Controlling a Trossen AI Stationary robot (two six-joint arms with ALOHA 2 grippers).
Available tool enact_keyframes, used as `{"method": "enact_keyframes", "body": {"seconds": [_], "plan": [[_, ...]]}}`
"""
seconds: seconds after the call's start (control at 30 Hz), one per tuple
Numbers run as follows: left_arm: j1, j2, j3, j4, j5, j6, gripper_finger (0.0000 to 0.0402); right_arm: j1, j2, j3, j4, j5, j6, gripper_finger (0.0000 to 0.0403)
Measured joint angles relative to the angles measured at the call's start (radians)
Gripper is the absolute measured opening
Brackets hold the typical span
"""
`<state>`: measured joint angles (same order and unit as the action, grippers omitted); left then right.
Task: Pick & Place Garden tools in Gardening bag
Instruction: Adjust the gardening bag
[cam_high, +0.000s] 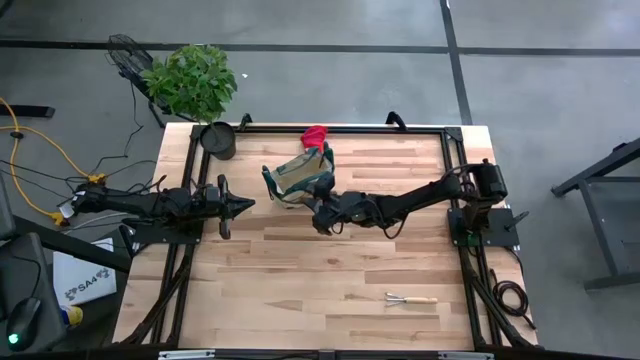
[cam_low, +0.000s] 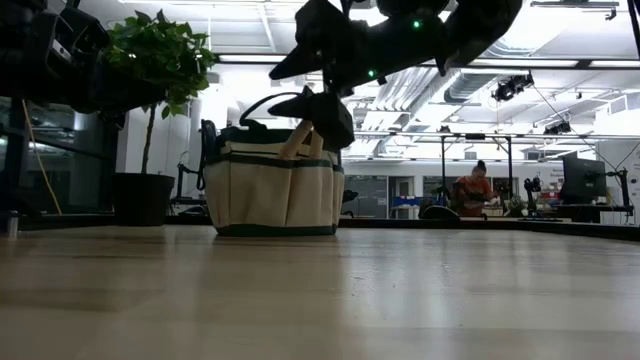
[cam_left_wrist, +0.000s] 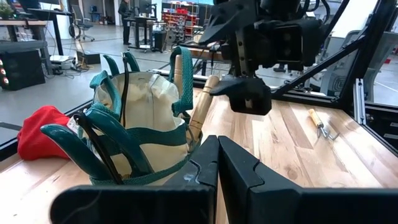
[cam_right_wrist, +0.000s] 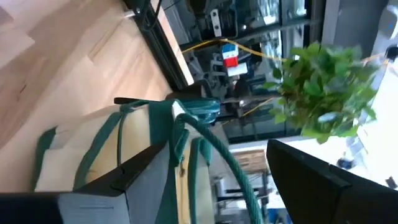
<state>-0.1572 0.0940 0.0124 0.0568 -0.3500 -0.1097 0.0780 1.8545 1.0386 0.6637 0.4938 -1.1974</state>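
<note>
The tan gardening bag (cam_high: 298, 172) with green trim stands upright at the table's far middle. It also shows in the low view (cam_low: 272, 190) and the left wrist view (cam_left_wrist: 140, 124). Two wooden tool handles (cam_left_wrist: 204, 106) stick up out of it. The red glove (cam_high: 315, 135) lies just behind the bag. A wooden-handled mini rake (cam_high: 410, 299) lies flat near the table's front right. My right gripper (cam_right_wrist: 217, 146) is open over the bag's near side, just above the handles (cam_low: 297, 140). My left gripper (cam_high: 248, 204) is shut and empty, left of the bag. My right gripper hangs open right above the upper end of one wooden handle (cam_left_wrist: 210, 81) that stands in the bag. One finger (cam_left_wrist: 242, 93) is close beside that end. I cannot tell whether it touches it.
A black pot (cam_high: 218, 140) with a leafy plant (cam_high: 192, 80) stands at the table's far left corner. A black frame rail (cam_high: 450, 170) runs along the table's far and side edges. A wide stretch of bare wood (cam_high: 300, 280) lies in front of the bag.
</note>
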Motion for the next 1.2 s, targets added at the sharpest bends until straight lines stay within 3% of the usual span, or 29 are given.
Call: {"method": "enact_keyframes", "body": {"seconds": [0.33, 0.53, 0.67, 0.77, 0.9, 1.03, 1.2], "plan": [[0.0, 0.0, 0.0, 0.0, 0.0, 0.0, 0.0003, -0.038, 0.0, 0.0, -0.022, -0.104, -0.025, 0.0262], [0.0, 0.0, 0.0, 0.0, 0.0, 0.0, 0.0003, 0.004, 0.0, 0.011, -0.023, -0.099, 0.083, 0.0262], [0.0, 0.0, 0.0, 0.0, 0.0, 0.0, 0.0003, 0.041, 0.0, 0.047, -0.041, -0.02, 0.223, 0.0262], [0.0, 0.0, 0.0, 0.0, 0.0, 0.0, 0.0003, 0.056, 0.0, 0.126, -0.178, 0.06, 0.356, 0.0262], [0.0, 0.0, 0.0, 0.0, 0.0, 0.0, 0.0003, 0.04, 0.0, 0.312, -0.587, 0.066, 0.607, 0.0262], [0.0, 0.0, 0.0, 0.0, 0.0, 0.0, 0.0003, -0.007, 0.0, 0.461, -0.864, -0.049, 0.86, 0.0262], [0.0, 0.0, 0.0, 0.0, 0.0, 0.0, 0.0003, -0.054, -0.001, 0.53, -0.945, -0.225, 0.942, 0.0262]]}}
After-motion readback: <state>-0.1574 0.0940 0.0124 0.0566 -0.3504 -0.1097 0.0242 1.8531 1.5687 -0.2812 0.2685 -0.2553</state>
